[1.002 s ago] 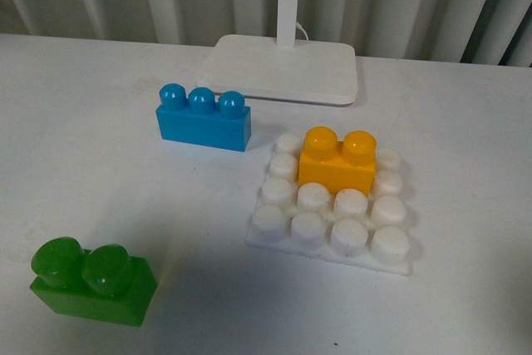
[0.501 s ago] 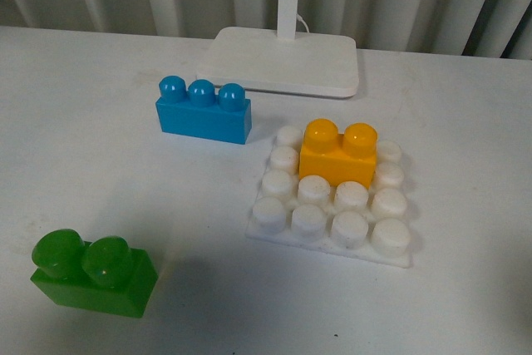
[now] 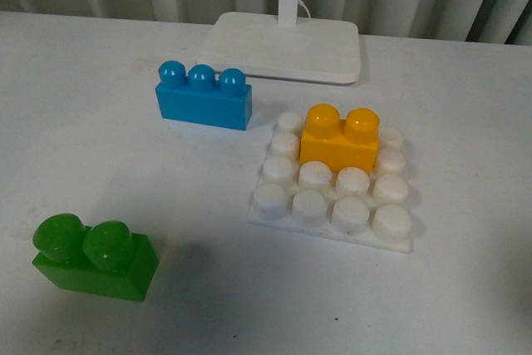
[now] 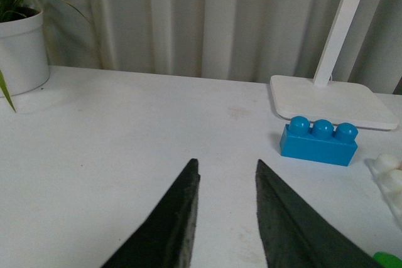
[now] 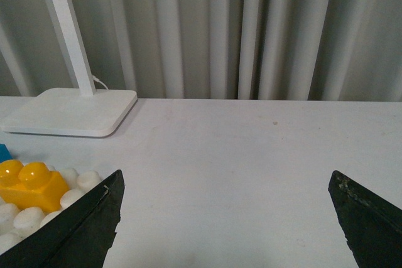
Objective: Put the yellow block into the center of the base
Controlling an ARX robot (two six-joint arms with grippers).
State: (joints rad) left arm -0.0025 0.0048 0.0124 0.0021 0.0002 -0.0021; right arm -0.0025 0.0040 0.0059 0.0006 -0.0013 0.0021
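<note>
**Sitting on the studs: yellow block on the base, both grippers empty**

Front view: no arm or gripper in it. The yellow block sits on the base, upright, two studs up. It covers the middle two columns of the grid toward the far side, with white studs showing on both of its sides and two full rows in front of it. I cannot tell whether it covers one row or two. The blue three-stud brick stands on the worktop just beside the base's far left corner, apart from it. The green two-stud brick lies well apart, near the front left. The white lamp stand with its upright post is behind all of them.

Left wrist view: the left gripper has its two dark fingers parted by a narrow gap, nothing between them, bare worktop beyond. This view adds a potted plant at the far edge, unseen from the front. It shows the blue brick, the lamp stand and only a sliver of the base; the yellow block is out of its frame.

Right wrist view: the right gripper is spread wide, fingers at opposite edges of the frame, holding nothing. The yellow block appears beside one finger, seated on the white studs. Grey curtain behind.
</note>
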